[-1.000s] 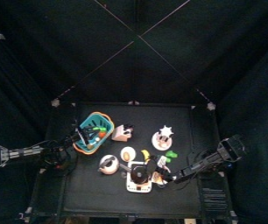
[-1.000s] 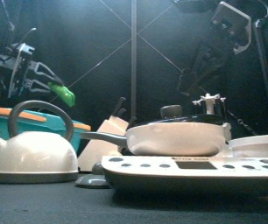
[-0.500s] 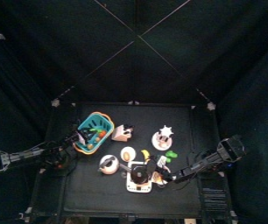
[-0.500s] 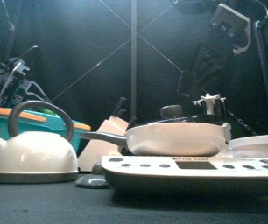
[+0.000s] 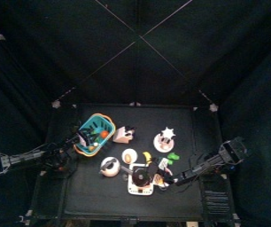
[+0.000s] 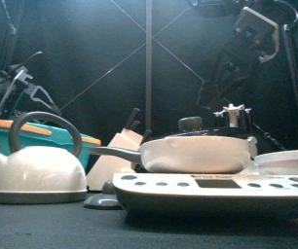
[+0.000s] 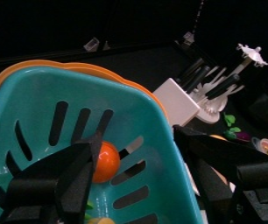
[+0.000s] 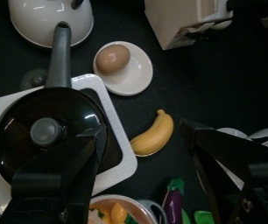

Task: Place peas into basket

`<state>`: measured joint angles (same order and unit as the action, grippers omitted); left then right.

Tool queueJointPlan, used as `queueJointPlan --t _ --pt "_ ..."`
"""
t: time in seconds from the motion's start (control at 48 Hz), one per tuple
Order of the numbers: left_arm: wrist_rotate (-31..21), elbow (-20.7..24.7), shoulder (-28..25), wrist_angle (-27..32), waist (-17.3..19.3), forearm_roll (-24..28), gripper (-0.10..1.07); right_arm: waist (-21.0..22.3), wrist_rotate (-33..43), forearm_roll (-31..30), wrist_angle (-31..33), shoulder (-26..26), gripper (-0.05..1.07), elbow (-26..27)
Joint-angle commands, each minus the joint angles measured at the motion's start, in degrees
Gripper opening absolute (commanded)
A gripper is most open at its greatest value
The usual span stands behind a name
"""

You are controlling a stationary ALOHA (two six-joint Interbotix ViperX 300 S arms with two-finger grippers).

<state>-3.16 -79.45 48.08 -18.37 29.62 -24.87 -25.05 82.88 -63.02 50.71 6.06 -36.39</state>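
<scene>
While the left gripper hangs over the basket with jaws spread wide and empty, the right gripper hovers, jaws apart, above the pan.

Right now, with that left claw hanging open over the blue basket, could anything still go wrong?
Possibly. The open left gripper sits very close to the basket; pulling away carelessly could snag its orange rim and tip or drag it. The white rack stands right beside the basket and could get knocked too. I cannot clearly see the peas from here, so whether they landed inside stays uncertain.
</scene>
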Motion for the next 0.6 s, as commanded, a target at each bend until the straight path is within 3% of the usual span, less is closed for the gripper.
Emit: queueJointPlan --t 0.0,0.208,0.583 --pt "0.0 1.05 -0.18 -0.18 0.26 0.18 0.98 0.18 0.0 -0.18 0.0 0.7 0.98 0.88" --pt "0.09 1.05 -0.18 -0.18 0.18 0.35 0.98 -0.26 0.09 0.62 -0.09 0.53 0.98 0.97" --pt "-0.09 1.49 -0.09 -0.18 -0.18 0.88 0.98 -3.52 -0.26 10.02 4.04 2.11 0.98 0.35"
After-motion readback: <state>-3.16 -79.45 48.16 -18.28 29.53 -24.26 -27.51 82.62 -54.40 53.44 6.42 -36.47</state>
